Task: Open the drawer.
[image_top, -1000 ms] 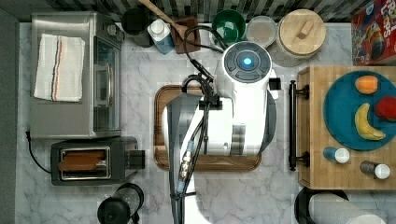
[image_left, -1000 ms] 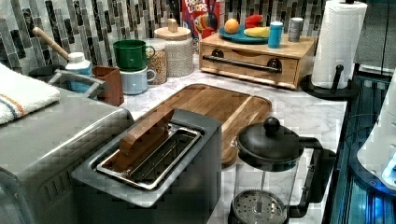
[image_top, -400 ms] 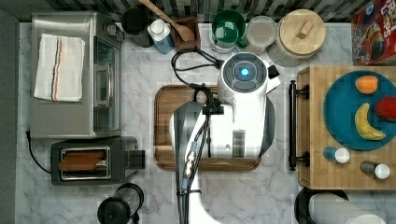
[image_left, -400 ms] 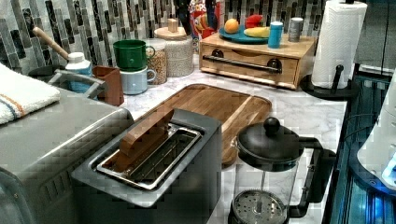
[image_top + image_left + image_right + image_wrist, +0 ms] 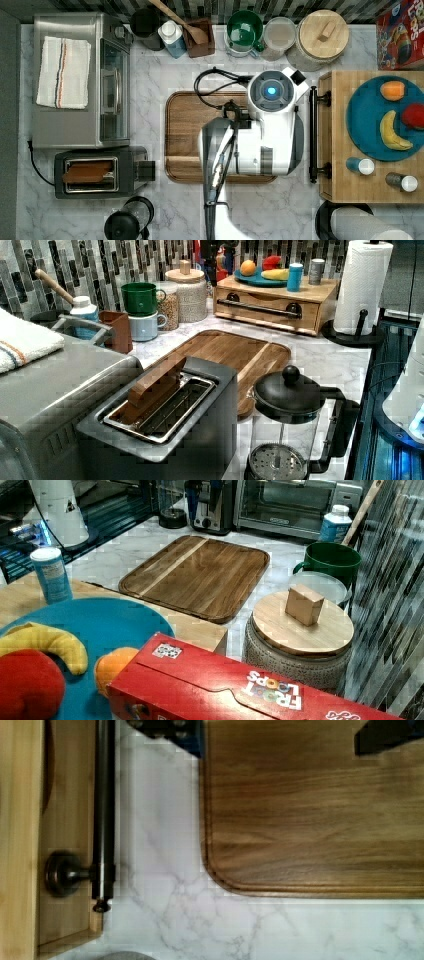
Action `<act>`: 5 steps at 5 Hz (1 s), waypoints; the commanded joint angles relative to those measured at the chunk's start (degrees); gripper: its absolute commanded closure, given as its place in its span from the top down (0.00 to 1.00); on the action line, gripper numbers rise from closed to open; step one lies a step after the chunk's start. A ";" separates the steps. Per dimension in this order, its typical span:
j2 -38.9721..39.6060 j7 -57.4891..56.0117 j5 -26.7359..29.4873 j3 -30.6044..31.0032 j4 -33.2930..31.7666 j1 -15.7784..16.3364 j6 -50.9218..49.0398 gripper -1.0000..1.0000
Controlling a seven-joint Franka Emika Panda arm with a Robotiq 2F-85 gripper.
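The drawer (image 5: pixel 350 190) is a pale wooden box at the top view's right, and its long black bar handle (image 5: pixel 313 132) faces the walnut tray. In the left view the drawer front (image 5: pixel 267 315) is flush with the box and its handle (image 5: pixel 260 308) runs across it. My arm's white wrist (image 5: pixel 270 92) hangs over the tray's edge, just beside the handle. In the wrist view the handle (image 5: pixel 104 810) and one round mount (image 5: pixel 62 872) lie close by. My gripper (image 5: pixel 270 730) is open, its dark fingertips (image 5: pixel 167 730) wide apart above the marble and touching nothing.
A walnut tray (image 5: pixel 190 135) lies mid-counter. A blue plate (image 5: pixel 365 115) with fruit and small shakers sit on the drawer box. A paper towel roll (image 5: pixel 367 287) stands beside it. A toaster oven (image 5: pixel 75 80), toaster (image 5: pixel 100 172), French press (image 5: pixel 285 425), jars and mugs line the other sides.
My wrist has moved toward the top view's bottom and slightly right, closer to the drawer handle. The drawer has not moved.
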 commanded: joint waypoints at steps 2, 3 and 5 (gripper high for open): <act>-1.05 -12.31 -2.70 -3.35 -4.14 -6.31 7.75 1.00; -0.41 -12.75 -3.38 -4.23 -5.16 -6.39 10.69 1.00; 1.32 -15.38 -5.40 -5.16 -7.20 -8.31 17.14 1.00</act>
